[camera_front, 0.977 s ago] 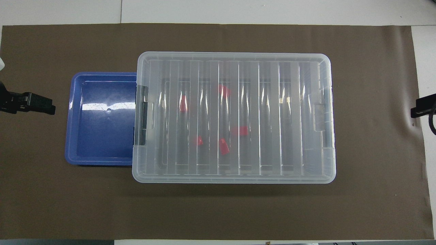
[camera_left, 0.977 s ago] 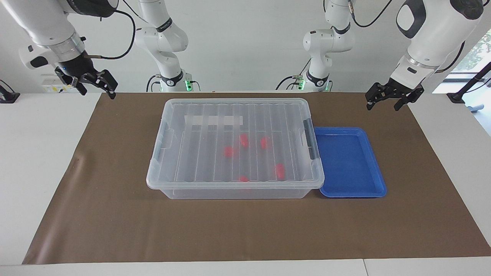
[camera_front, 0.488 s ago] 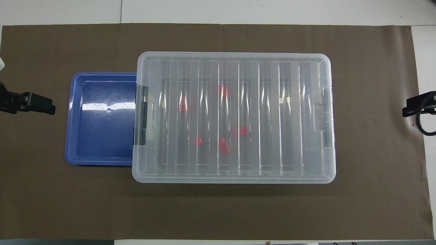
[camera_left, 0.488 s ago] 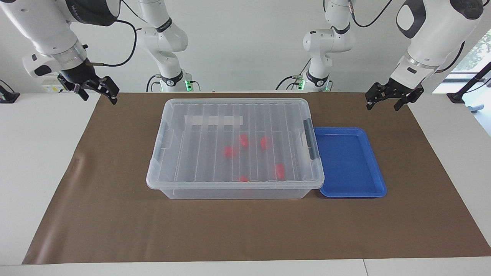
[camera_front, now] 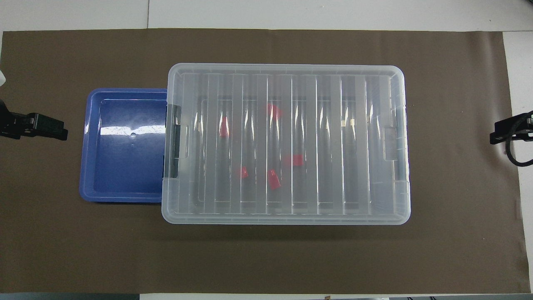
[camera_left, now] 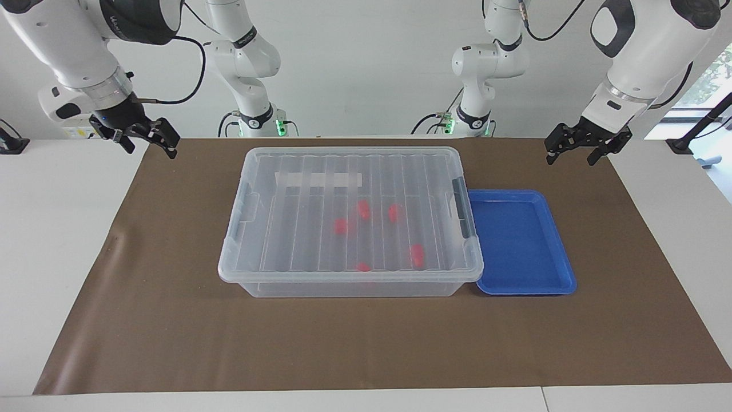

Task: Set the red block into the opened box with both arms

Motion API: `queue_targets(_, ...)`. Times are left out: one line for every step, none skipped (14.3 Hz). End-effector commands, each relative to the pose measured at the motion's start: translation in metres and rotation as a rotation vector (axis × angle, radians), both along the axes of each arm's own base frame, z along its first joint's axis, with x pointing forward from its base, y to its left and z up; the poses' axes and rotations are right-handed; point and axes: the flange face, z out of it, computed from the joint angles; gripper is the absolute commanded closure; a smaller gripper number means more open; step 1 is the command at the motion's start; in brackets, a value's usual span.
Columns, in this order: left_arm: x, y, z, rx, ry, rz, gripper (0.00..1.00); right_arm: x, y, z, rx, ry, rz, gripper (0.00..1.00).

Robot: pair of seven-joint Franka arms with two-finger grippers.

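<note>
Landmark: the box [camera_left: 350,220] sits mid-mat on the tabletop [camera_left: 63,240], its ribbed lid [camera_front: 287,141] still shut over it.
Red blocks: five red blocks [camera_left: 417,255] already lie inside the box, seen through the lid; none lies outside it.
Blue tray [camera_left: 521,240]: touching the box at the end toward the left arm, with nothing in it.
What changed: over the last second the right gripper [camera_left: 147,136] has drifted inward toward the box's end on its own side; nothing else has shifted.
Left gripper [camera_left: 580,146]: waits above the middle of the mat's edge on its own side, past the tray from the box, fingers spread and holding nothing.
Right gripper fingers: released, holding nothing, above the mat's edge and well apart from the box.
Meaning for the task: the lid has to come off first, so this looks like the start of an approach to the latch handle [camera_left: 247,200] at that end.
Open room: bare brown mat [camera_left: 366,343] surrounds the box except at the tray end, where the dark latch [camera_left: 462,207] stands just beside the tray's rim.
</note>
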Motion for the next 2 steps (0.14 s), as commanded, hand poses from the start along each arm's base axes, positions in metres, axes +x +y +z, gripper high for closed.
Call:
queue_targets(-0.0068, 0.0020, 0.0012, -0.014, -0.009, 0.014, 0.00, -0.0043, -0.0021, 0.0010, -0.002, -0.013, 0.019, 0.00)
queue_targets(-0.0068, 0.0020, 0.0012, -0.014, -0.009, 0.014, 0.00, -0.0038, -0.0022, 0.0002, -0.002, -0.011, 0.019, 0.00)
